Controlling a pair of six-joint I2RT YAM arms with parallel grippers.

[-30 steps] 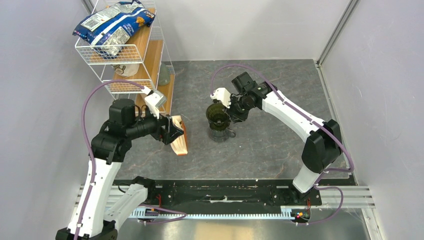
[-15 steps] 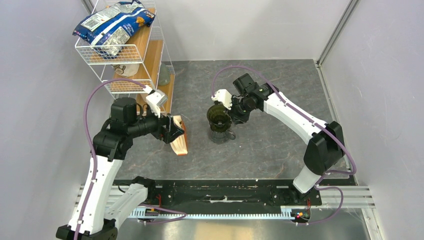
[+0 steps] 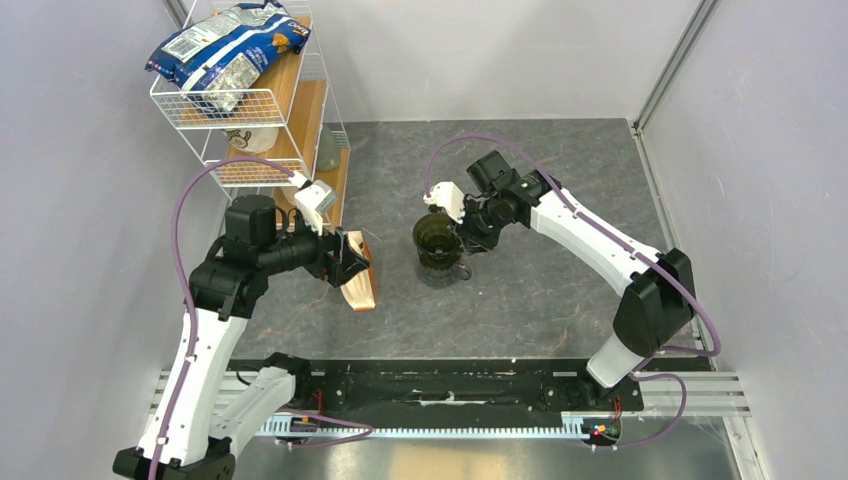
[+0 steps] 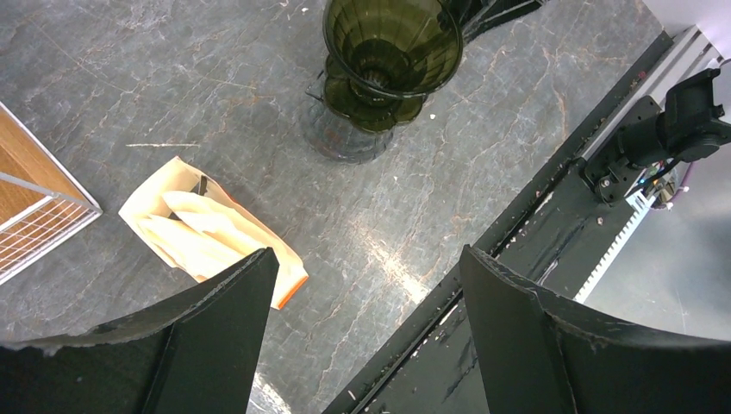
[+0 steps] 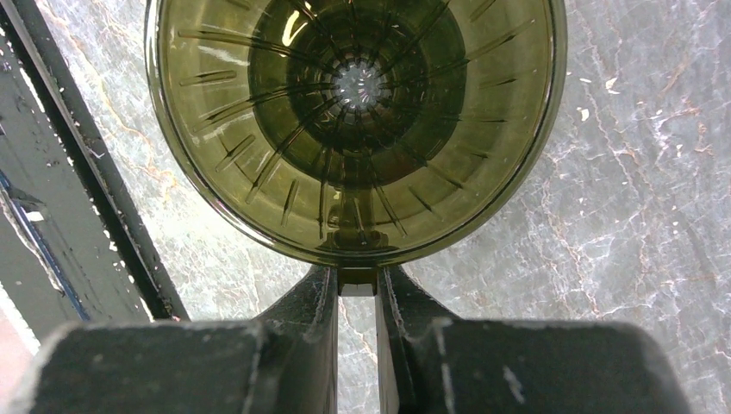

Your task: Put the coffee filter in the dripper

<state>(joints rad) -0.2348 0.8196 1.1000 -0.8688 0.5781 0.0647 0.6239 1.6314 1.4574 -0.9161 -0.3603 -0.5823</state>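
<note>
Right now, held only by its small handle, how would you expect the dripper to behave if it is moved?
The dripper looks like thin ribbed plastic, so probably stiff and light. The right hand pinches only its side tab, so it may swing or tilt. Its glossy surface could slip.

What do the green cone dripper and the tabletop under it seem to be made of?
The dark olive-green cone-shaped dripper looks like glossy translucent plastic: light passes through its ribbed wall, though tinted glass is possible. The grey tabletop looks like stone or stone-print laminate: pale veins cross it, and which one is unclear.
</note>
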